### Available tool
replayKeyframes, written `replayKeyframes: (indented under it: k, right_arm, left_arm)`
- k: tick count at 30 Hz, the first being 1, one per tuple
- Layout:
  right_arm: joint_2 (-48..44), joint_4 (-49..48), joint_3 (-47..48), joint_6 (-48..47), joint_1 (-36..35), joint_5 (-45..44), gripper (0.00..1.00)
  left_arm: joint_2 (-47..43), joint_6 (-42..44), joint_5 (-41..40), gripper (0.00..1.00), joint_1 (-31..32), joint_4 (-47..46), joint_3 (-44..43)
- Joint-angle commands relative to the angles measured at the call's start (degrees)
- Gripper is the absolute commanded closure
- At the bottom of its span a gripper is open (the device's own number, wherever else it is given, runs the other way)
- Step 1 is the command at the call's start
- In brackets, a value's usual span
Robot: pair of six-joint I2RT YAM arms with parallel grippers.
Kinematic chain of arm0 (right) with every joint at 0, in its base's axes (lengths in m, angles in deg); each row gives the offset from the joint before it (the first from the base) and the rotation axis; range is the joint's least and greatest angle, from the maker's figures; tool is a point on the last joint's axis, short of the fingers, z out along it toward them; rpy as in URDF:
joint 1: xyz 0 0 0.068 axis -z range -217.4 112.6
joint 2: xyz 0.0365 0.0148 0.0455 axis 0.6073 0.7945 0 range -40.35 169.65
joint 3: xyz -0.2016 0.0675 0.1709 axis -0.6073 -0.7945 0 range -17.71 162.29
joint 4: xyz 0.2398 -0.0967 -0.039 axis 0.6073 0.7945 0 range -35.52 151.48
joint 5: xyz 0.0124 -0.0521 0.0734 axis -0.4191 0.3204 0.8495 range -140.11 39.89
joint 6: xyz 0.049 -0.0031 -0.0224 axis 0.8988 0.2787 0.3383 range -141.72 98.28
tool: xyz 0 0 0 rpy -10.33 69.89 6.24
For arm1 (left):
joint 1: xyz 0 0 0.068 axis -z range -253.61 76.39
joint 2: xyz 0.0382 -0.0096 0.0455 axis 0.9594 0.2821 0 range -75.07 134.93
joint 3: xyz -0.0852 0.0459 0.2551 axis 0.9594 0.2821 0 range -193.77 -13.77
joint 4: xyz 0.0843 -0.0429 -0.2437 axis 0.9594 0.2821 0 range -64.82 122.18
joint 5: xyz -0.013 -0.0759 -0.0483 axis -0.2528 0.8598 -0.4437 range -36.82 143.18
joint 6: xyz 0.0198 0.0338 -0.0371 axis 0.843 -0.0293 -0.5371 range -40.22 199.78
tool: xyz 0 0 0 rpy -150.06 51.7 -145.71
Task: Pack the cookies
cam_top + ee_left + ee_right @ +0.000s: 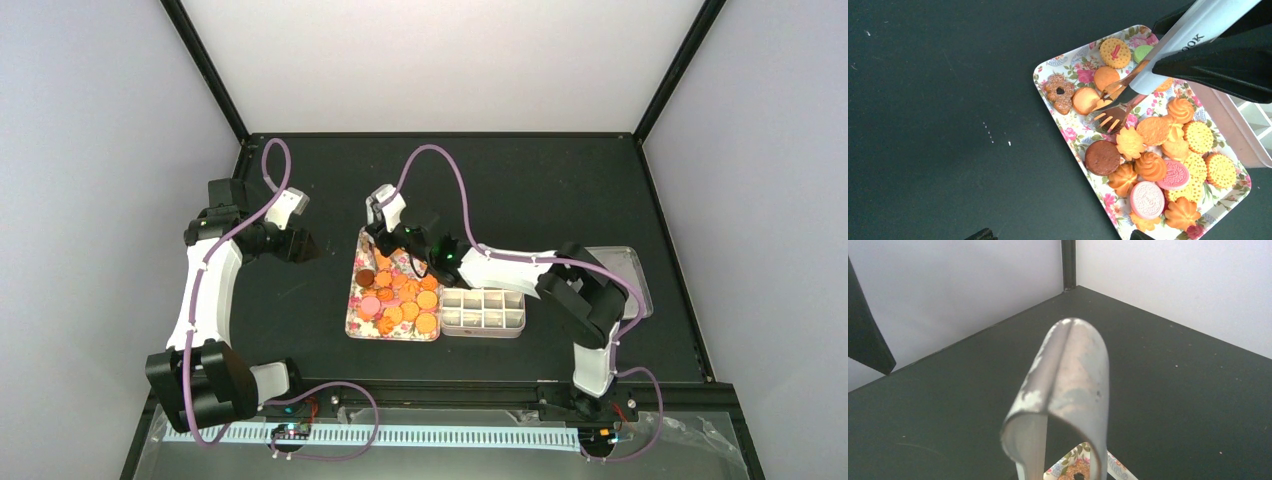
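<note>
Cookies (1153,131) at tongs' (1168,55) tips, clear only from left wrist; tongs in right tool (398,238); left tool (303,245) wide.

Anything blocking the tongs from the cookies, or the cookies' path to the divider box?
Nothing visible. The tongs, held by the right gripper, have their tips among the cookies. The divider box sits right beside the tray, compartments open.

Overhead; wrists close; tray (1070,134) shared.
</note>
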Motion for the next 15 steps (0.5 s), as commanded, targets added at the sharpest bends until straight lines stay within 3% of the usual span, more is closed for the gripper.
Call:
replayKeyframes:
  k: [1,9,15]
  right_arm:
    - [1.1,-3.6,0.1,0.2,-0.1,-3.7,0.68]
    - [-1.6,-3.4,-2.4,0.3,-0.1,-4.5,0.84]
    - [-5.9,-2.9,-3.8,-0.5,-0.1,-4.2,0.85]
  left_arm:
    - [-1.3,1.6,1.6,0.29,-0.5,1.1,-0.1]
    - [-1.0,1.4,2.1,0.29,-0.4,0.9,-0.5]
    - [-1.0,1.3,2.4,0.29,-0.4,0.9,-0.4]
